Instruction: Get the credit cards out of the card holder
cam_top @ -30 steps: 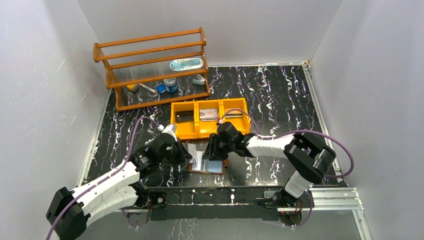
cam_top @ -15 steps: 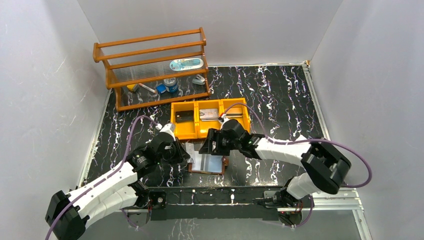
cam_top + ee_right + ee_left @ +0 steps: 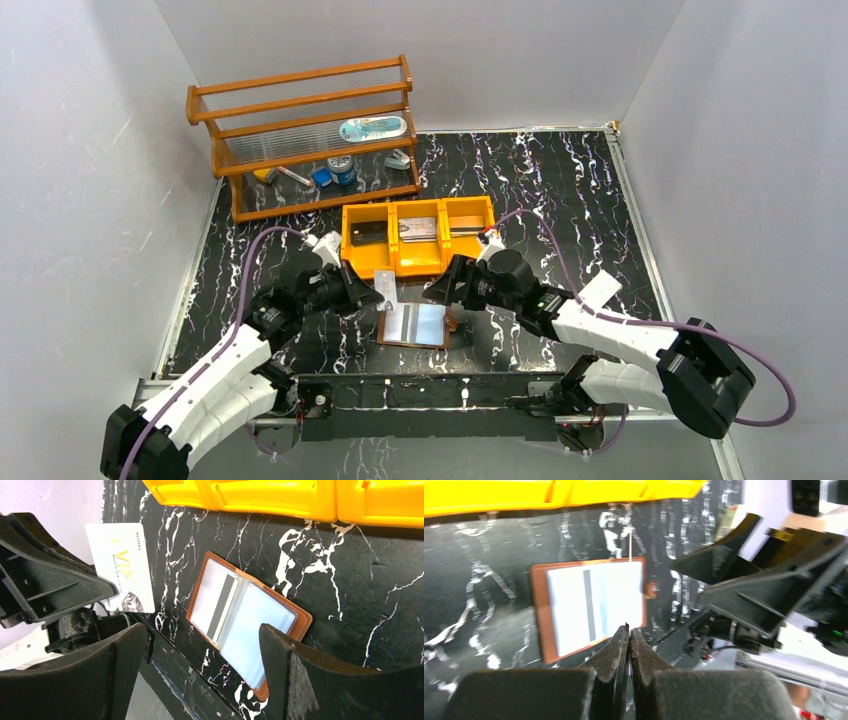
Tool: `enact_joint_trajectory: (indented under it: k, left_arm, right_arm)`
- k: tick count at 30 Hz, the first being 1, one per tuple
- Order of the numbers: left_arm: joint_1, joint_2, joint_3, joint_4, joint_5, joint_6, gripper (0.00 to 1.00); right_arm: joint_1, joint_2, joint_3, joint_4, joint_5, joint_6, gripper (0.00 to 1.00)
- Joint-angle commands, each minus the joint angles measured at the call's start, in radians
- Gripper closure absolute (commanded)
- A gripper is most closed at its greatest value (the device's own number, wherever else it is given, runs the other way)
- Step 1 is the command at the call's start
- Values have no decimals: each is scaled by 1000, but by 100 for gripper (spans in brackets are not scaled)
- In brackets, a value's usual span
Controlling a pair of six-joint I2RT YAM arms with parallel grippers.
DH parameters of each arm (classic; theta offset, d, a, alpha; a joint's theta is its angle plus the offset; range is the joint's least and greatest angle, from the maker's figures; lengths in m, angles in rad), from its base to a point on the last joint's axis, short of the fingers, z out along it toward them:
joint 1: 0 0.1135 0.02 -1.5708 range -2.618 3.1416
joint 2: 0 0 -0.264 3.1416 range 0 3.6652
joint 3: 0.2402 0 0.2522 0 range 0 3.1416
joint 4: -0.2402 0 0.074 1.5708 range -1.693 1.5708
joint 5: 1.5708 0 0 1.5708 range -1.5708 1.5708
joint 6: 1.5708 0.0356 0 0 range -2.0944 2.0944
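The left arm [image 3: 215,375] and the right arm [image 3: 610,335] look alike: glossy white shells on the long links, bulky matte black housings at the joints. A purple cable [image 3: 243,285] loops along each. The left gripper [image 3: 628,628] has black wedge-shaped fingers [image 3: 611,660] narrowing to thin tips; the right gripper [image 3: 202,630] has the same kind.

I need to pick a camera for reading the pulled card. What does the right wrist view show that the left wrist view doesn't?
Only the right wrist view shows the credit card face-on, pale with VIP lettering. Only the left wrist view shows the left gripper from behind, shut on that card, which appears edge-on as a thin line. Both show the card holder lying open on the table with a dark-striped card in one sleeve, and the orange tray along the top edge.
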Motion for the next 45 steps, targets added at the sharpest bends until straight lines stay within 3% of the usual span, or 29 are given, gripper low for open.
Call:
enact_joint_trajectory:
  k: [1,7,14,25,34,45]
  left_arm:
    - [30,13,-43,264,273,-53,100]
    - [29,63,-127,618,383,-209,100]
    - [29,165,-156,817,446,-295,100]
    - [28,156,-152,829,485,-314,100]
    - [28,141,-166,830,482,-320,100]
    - [28,144,-167,848,504,-321,100]
  right_arm:
    - [-61,-42,-46,120,-109,27,10]
    - [-123,-23,-89,385,-312,122,18]
    - [-123,11,-66,527,-396,161,23]
    - [-123,87,-80,715,-436,249,37]
    - [-124,85,-85,730,-455,263,59]
    - [-125,131,-90,814,-491,299,73]
